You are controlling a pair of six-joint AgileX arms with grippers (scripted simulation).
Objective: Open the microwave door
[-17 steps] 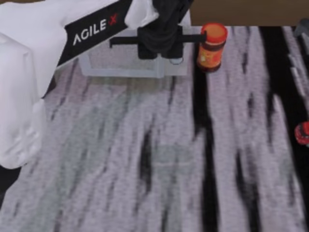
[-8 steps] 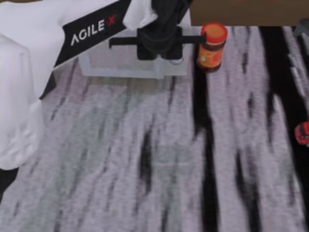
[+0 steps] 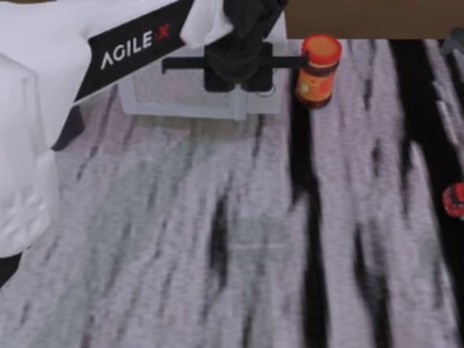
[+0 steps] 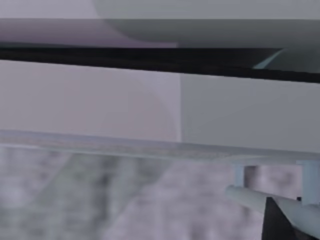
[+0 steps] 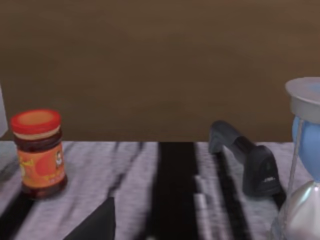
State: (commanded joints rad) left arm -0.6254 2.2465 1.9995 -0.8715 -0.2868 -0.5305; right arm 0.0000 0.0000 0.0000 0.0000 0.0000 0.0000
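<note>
The microwave (image 3: 278, 29) stands at the back of the table, left of centre, mostly covered by my left arm. The microwave door (image 3: 174, 90) with its speckled window faces the table's front and looks flat against the oven. A pale handle (image 3: 241, 109) runs down its edge beside the knob panel (image 3: 265, 93). My left gripper (image 3: 235, 72) hovers right over that handle. In the left wrist view the handle (image 4: 250, 197) is a pale bar, with the gripper's dark tip (image 4: 280, 225) in front of it. My right gripper (image 5: 97, 225) is parked beyond the top view's right.
An orange-lidded jar (image 3: 319, 69) stands just right of the microwave, also in the right wrist view (image 5: 40, 155). A black hand-held device (image 5: 247, 160) and a silver and blue hourglass (image 5: 305, 165) stand at the right. A red object (image 3: 455, 199) pokes in at the right edge.
My left arm has slid a little to the left and its gripper has crept slightly toward the front, closer over the microwave's front. The door has not visibly moved.
</note>
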